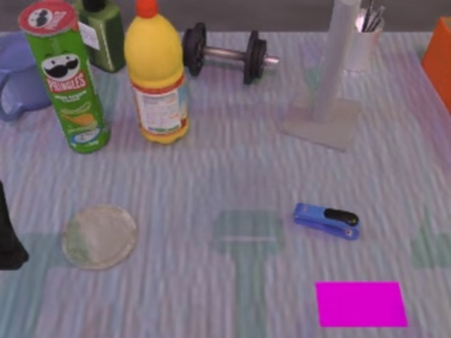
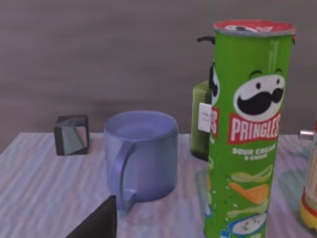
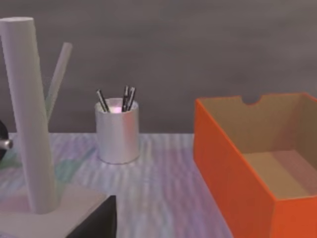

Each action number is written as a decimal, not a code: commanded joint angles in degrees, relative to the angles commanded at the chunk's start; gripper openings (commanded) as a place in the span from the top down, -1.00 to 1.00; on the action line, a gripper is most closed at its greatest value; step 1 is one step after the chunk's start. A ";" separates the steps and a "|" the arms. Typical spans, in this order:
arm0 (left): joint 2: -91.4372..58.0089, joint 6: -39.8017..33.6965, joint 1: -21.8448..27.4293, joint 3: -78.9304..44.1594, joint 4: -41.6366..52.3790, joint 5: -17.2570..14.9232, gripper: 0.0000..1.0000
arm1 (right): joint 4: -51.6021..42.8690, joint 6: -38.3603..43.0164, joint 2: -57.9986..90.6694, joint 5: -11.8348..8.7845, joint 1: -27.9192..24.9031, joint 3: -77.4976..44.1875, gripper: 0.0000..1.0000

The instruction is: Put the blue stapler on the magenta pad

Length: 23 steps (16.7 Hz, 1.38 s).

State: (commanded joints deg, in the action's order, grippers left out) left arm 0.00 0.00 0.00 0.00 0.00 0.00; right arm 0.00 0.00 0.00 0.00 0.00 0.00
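- Top view: the stapler (image 1: 326, 220) lies flat right of centre, black end pointing right, untouched. The pad (image 1: 361, 304) lies near it, toward the front edge, apart from it. A grey disc (image 1: 99, 236) lies at the left; a dumbbell (image 1: 224, 53) lies at the back. The left arm (image 1: 8, 236) sits parked at the left edge; its pincer's state cannot be told.
- Left wrist view: a Pringles can (image 2: 245, 134) and a blue mug (image 2: 141, 156) stand close ahead.
- Right wrist view: an orange box (image 3: 262, 163), a pen cup (image 3: 117, 130) and a grey post (image 3: 27, 114); whether the right pincer is spread cannot be told.

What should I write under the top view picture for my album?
Small blue stapler lies apart from the flat magenta pad, not yet moved.
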 joint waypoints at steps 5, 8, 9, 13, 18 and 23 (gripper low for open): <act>0.00 0.00 0.00 0.00 0.00 0.00 -1.00 | -2.64 -1.57 3.53 -0.06 -1.23 -3.51 -1.00; 0.00 0.00 0.00 0.00 0.00 0.00 -1.00 | -8.71 -5.17 12.56 -0.04 -3.88 -12.13 -1.00; 0.00 0.00 0.00 0.00 0.00 0.00 -1.00 | -11.33 -6.72 16.78 -0.01 -4.99 -15.85 -1.00; 0.00 0.00 0.00 0.00 0.00 0.00 -1.00 | -23.85 -14.06 38.97 0.10 -10.26 -32.96 -1.00; 0.00 0.00 0.00 0.00 0.00 0.00 -1.00 | -41.40 -24.16 70.82 0.11 -17.63 -55.54 -1.00; 0.00 0.00 0.00 0.00 0.00 0.00 -1.00 | -56.40 -32.98 95.81 -0.07 -24.22 -75.44 -1.00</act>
State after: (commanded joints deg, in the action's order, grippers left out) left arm 0.00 0.00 0.00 0.00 0.00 0.00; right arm -56.40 -32.98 95.81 -0.07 -24.22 -75.44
